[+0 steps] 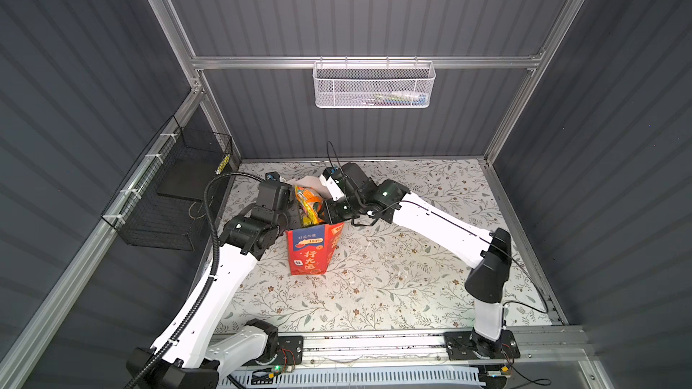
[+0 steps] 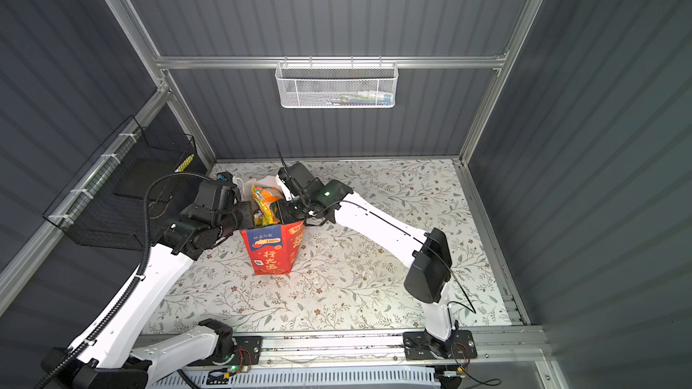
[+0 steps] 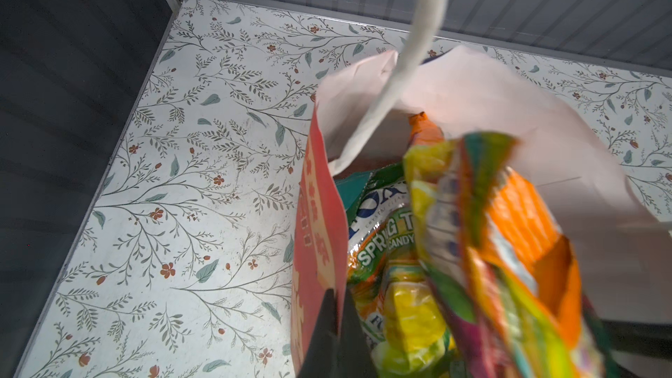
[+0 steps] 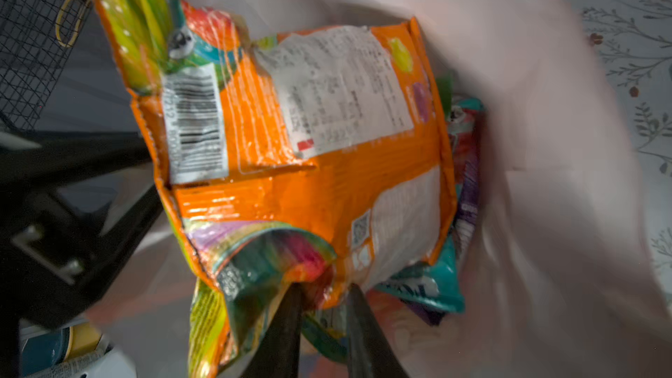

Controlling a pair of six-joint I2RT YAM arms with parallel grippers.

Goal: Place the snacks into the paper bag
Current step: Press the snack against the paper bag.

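Now R fingers (image 4: 288, 332) pinch orange pkt (image 4: 291, 190).

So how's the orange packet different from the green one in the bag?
The orange packet sticks up out of the bag; the green packet lies lower inside. The orange packet shows its barcode side; the green packet shows its front lettering. The right gripper pinches the orange packet, not the green packet. Both are shiny plastic.

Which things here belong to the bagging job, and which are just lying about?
Job: paper bag; orange packet in the right gripper; other packets inside the bag; left gripper pinching the bag wall.
Idle: white mesh basket; black wire basket.
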